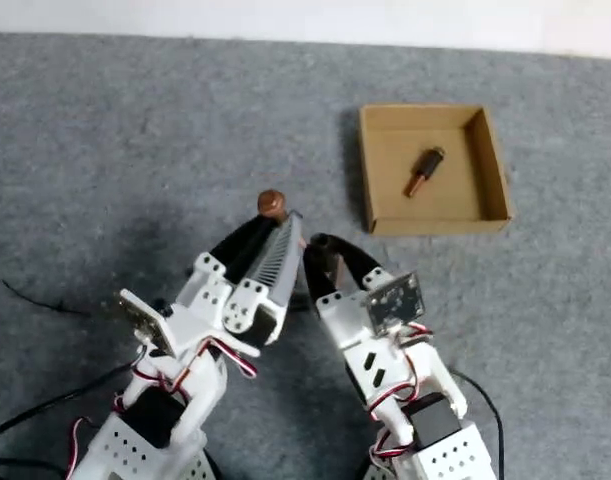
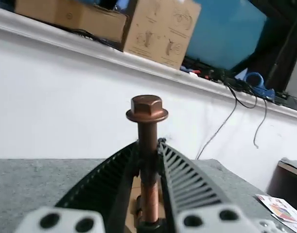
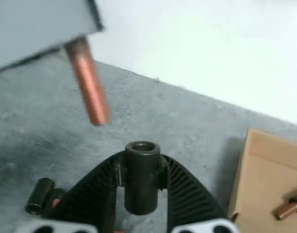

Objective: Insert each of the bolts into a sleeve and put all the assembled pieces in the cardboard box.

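My left gripper (image 1: 285,224) (image 2: 148,145) is shut on a copper bolt (image 2: 147,127), with its hex head (image 1: 271,205) sticking out past the fingertips. My right gripper (image 1: 318,252) (image 3: 141,167) sits right beside it, shut on a black sleeve (image 3: 141,179) whose open end faces up. In the right wrist view the bolt's shank (image 3: 88,83) hangs off to one side of the sleeve's mouth, a little apart from it. The cardboard box (image 1: 437,226) (image 3: 267,167) lies at the far right with one assembled piece (image 1: 423,172) (image 3: 290,208) inside.
A second black sleeve (image 3: 38,196) lies on the grey carpet near my right gripper, with something copper-coloured (image 3: 56,202) beside it. The carpet (image 1: 135,150) reaches to a white wall at the back. Cables trail by the arm bases.
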You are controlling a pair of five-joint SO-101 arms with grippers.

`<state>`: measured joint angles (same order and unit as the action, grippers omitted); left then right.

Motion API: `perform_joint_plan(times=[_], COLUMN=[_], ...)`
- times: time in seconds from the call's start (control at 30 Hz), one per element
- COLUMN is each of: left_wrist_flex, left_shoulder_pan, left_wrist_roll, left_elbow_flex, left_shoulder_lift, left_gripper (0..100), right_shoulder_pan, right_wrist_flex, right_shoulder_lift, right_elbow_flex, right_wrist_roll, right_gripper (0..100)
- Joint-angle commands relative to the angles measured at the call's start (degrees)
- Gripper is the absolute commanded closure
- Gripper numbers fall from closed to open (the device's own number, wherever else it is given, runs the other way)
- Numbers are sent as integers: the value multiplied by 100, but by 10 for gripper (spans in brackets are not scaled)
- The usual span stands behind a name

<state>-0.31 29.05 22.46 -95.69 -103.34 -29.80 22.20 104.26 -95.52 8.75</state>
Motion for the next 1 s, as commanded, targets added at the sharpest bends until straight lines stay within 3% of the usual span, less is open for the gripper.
perform_joint_plan(times=[0.0, 0.77, 0.97], left_wrist_flex=[18, 9, 9], left_shoulder_pan=[119, 75, 66], left_wrist_roll=[44, 35, 35], left_elbow_flex=[154, 127, 145], left_shoulder_lift=[-101, -92, -92], left_gripper=[994, 994, 994], right_shoulder_pan=[-48, -251, -611], right_wrist_flex=[-207, -163, 479], right_shoulder_lift=[92, 101, 101], right_elbow_flex=[-136, -92, 321], right_wrist_roll=[149, 624, 624], right_gripper=[995, 995, 995])
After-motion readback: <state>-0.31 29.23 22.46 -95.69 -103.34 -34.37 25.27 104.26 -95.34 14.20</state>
